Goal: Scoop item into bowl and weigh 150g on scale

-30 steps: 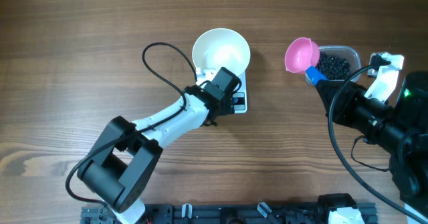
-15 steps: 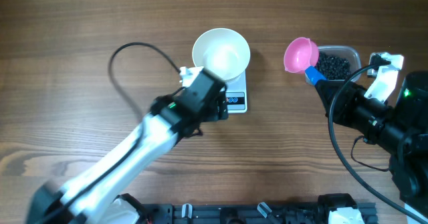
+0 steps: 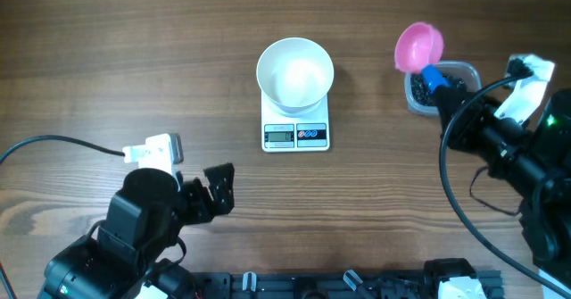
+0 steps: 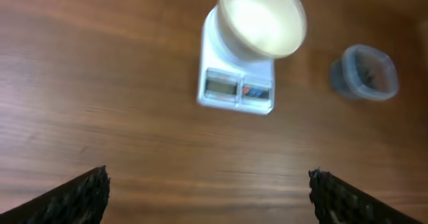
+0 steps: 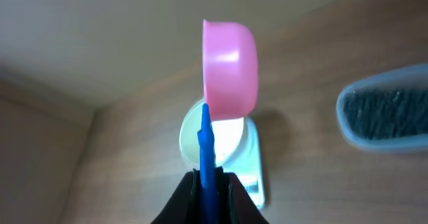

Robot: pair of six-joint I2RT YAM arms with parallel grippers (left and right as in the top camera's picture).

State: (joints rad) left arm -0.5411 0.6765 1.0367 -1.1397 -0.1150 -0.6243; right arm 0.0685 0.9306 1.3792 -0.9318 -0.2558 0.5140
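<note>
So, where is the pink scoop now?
Overhead view, right side: the pink scoop, held by the right gripper, is beside the clear tub, right of the bowl.

Wooden table (image 3: 134, 58), clear tub (image 4: 340, 77), pink scoop (image 3: 418, 47).

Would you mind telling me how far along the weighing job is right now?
Done: the white bowl sits on the scale, empty. In hand: the right end effector is shut on the blue handle of the pink scoop, by the tub of black beads. Left: scooping beads into the bowl and reaching the target weight. The left end effector is open, holding nothing.
</note>
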